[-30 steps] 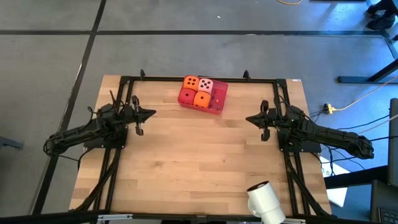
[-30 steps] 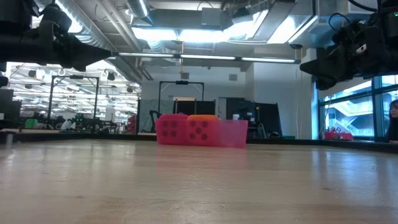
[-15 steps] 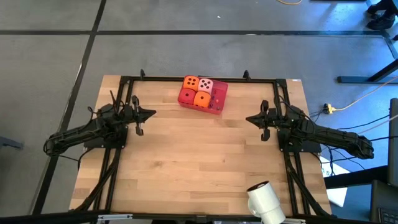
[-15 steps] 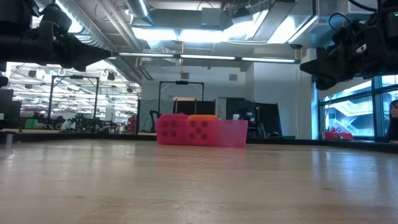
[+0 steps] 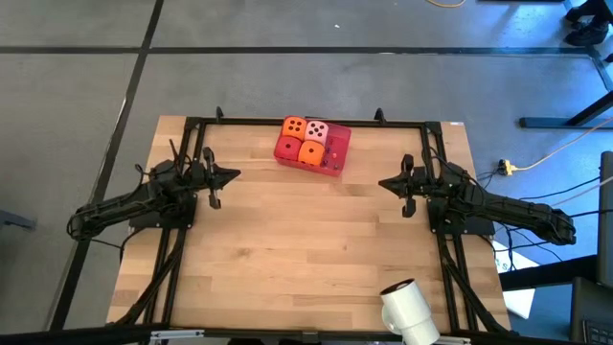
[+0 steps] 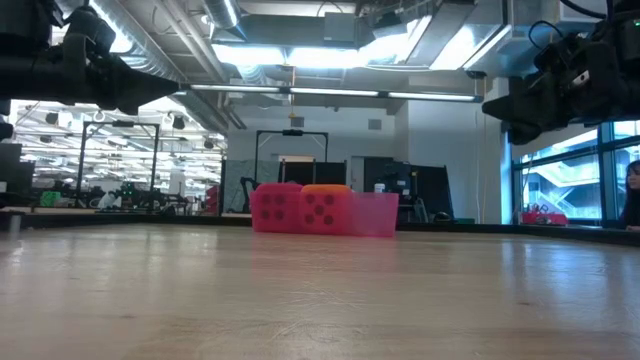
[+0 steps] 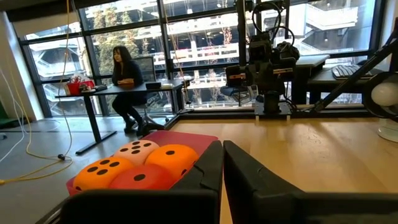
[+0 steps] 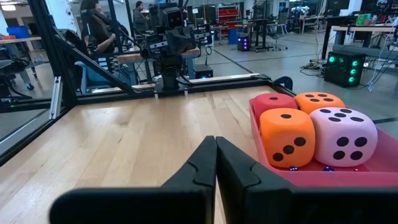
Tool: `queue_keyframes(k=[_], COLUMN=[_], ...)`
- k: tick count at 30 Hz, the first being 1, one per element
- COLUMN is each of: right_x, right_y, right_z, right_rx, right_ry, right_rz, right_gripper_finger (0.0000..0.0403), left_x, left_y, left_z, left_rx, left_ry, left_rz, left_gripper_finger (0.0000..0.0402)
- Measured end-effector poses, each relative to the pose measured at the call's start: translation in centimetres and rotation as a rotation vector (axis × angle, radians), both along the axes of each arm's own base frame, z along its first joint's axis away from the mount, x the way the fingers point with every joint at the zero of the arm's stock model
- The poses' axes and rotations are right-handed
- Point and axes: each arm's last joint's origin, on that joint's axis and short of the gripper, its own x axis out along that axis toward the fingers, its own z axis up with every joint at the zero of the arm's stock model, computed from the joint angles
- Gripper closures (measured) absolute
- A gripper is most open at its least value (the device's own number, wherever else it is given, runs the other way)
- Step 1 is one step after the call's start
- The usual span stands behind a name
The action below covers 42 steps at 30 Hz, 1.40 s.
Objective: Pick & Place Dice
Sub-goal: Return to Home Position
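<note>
Several dice sit packed two by two in a flat pink-red tray (image 5: 338,144) at the middle of the table's far edge: an orange one (image 5: 294,126), a pale pink one (image 5: 317,131), a red one (image 5: 286,147) and a second orange one (image 5: 310,151). They rest on the tray's floor, filling its left part. My left gripper (image 5: 235,175) hovers shut and level over the table's left side, pointing toward the middle. My right gripper (image 5: 382,184) hovers shut over the right side, facing it. Both wrist views show the dice ahead: the pink die (image 7: 138,149) (image 8: 342,135) and shut fingertips (image 7: 222,146) (image 8: 216,142).
A black frame (image 5: 306,122) runs around the tabletop. A white cylinder-shaped device (image 5: 407,307) stands at the near right corner. Tiny coloured beads (image 8: 292,167) lie in the tray beside the dice. Bare wood (image 5: 306,249) spreads between the arms. A person (image 7: 124,81) sits at a desk beyond the table.
</note>
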Motion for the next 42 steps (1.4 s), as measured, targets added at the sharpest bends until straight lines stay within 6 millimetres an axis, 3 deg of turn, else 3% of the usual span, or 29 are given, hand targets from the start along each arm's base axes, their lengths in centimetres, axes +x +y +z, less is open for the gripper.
queue_keyframes(k=[42], right_x=[0.0], right_y=[0.0], right_z=[0.0], right_rx=[0.0], right_ry=[0.0], right_rz=[0.001], right_gripper_finger=[0.0394], left_x=[0.0], left_y=[0.0], left_z=[-0.02], left_rx=[-0.001], left_ry=[0.001], left_rz=[0.0], left_gripper_finger=[0.0394])
